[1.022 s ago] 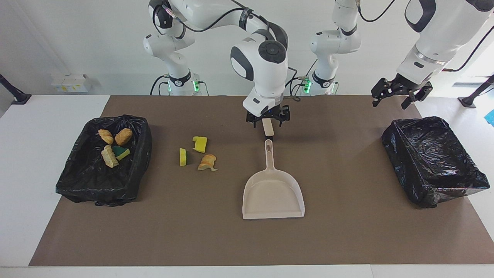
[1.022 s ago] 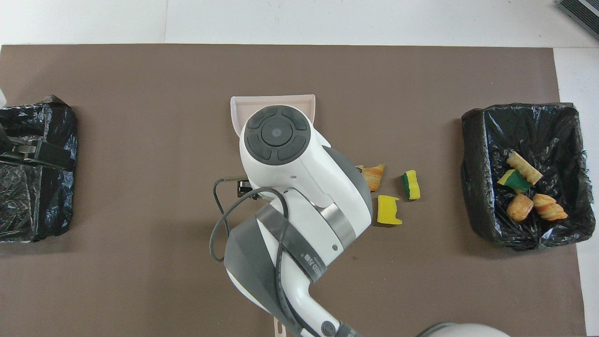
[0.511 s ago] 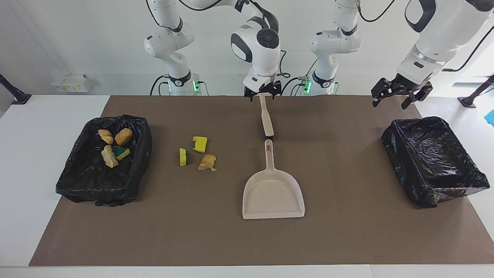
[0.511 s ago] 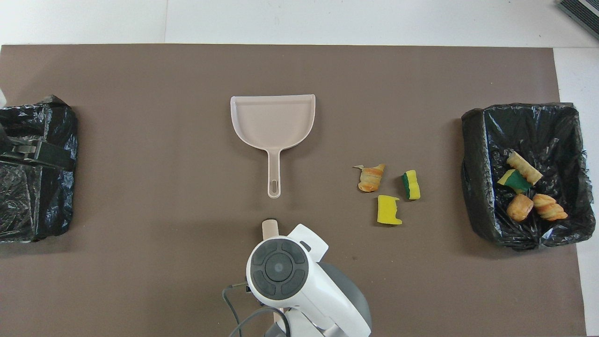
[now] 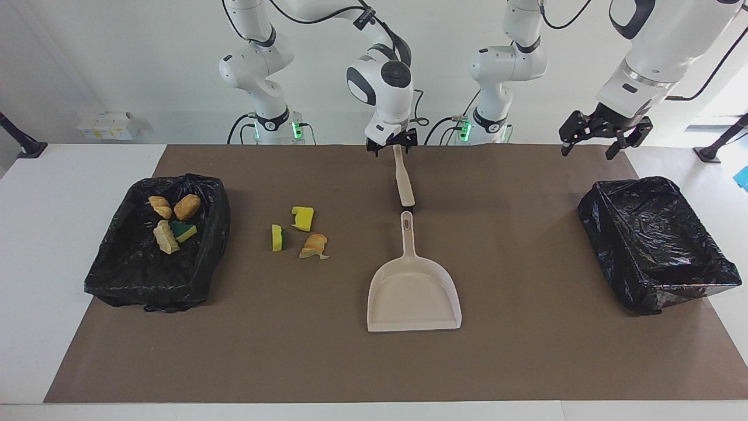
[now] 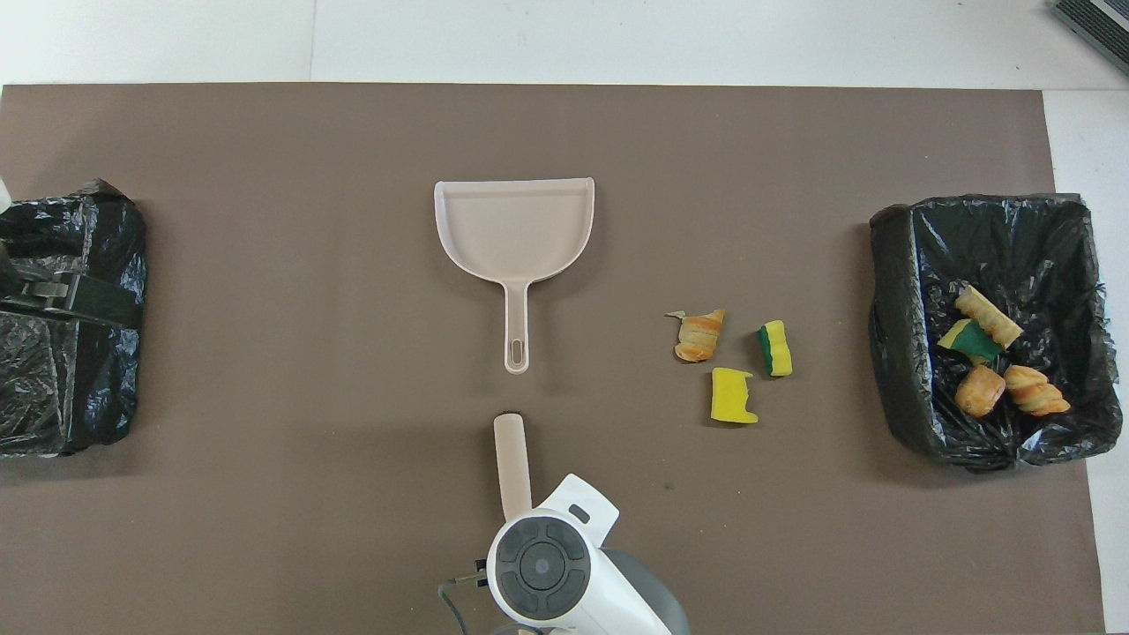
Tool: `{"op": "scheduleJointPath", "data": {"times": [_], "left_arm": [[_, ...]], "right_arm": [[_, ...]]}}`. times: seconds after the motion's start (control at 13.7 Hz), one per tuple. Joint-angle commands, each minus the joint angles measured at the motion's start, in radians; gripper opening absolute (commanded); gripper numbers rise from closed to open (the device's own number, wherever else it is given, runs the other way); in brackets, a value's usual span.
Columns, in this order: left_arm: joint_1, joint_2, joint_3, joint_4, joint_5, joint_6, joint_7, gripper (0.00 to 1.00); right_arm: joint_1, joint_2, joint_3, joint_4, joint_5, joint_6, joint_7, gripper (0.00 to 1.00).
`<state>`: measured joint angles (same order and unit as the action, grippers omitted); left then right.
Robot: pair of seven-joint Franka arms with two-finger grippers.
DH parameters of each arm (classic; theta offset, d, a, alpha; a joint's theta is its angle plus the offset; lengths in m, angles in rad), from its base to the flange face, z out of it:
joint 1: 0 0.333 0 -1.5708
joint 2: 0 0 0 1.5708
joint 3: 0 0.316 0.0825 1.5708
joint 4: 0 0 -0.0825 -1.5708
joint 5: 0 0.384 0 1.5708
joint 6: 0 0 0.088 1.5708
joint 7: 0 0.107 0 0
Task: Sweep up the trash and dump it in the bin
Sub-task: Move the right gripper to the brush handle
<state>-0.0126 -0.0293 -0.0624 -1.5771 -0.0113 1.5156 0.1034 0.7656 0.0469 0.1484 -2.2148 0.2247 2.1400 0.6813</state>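
Since a second ago the right gripper point(image 5: 392, 143) has pulled back from just above the dustpan point(image 5: 414, 290) handle to the brush point(image 5: 403, 178)'s robot-side end, its fingers spread, baring the whole dustpan from above. The left gripper point(image 5: 602, 130), also spread, has risen slightly, waiting over the empty bin point(image 5: 657, 245). Three trash point(image 5: 299, 234) scraps lie beside the dustpan toward the right arm's end, four more in the bin point(image 5: 158, 242) there; no writing is readable.

Opposed high views, shared table point(image 5: 526, 362)
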Motion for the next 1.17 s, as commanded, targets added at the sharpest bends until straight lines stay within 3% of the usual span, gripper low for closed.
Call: {"op": "scheduleJointPath", "data": {"times": [0.0, 0.15, 0.29, 0.37, 0.44, 0.8, 1.1], "left_arm": [[-0.032, -0.017, 0.004, -0.034, 0.016, 0.04, 0.006, 1.0], [-0.049, -0.006, 0.004, -0.035, 0.016, 0.084, 0.001, 1.0], [-0.075, 0.022, 0.004, -0.035, 0.016, 0.133, 0.001, 1.0], [-0.076, 0.032, 0.003, -0.035, 0.014, 0.164, 0.001, 1.0], [-0.085, 0.049, 0.003, -0.034, 0.013, 0.188, 0.001, 1.0], [-0.096, 0.069, 0.003, -0.044, 0.013, 0.252, 0.015, 1.0], [-0.104, 0.081, 0.003, -0.047, 0.011, 0.282, -0.001, 1.0]], "right_arm": [[0.035, -0.024, -0.001, -0.036, 0.042, 0.052, 0.006, 1.0], [0.047, -0.028, -0.001, -0.049, 0.045, 0.049, 0.004, 0.96], [0.052, -0.024, -0.001, -0.063, 0.045, 0.067, -0.009, 0.6], [0.052, -0.022, -0.001, -0.065, 0.045, 0.069, -0.008, 0.24], [0.054, -0.021, -0.001, -0.063, 0.045, 0.072, 0.004, 0.0], [0.035, 0.01, -0.007, -0.002, 0.045, 0.048, 0.036, 0.0], [-0.038, -0.108, -0.01, 0.006, 0.045, -0.083, 0.055, 0.0]]}}
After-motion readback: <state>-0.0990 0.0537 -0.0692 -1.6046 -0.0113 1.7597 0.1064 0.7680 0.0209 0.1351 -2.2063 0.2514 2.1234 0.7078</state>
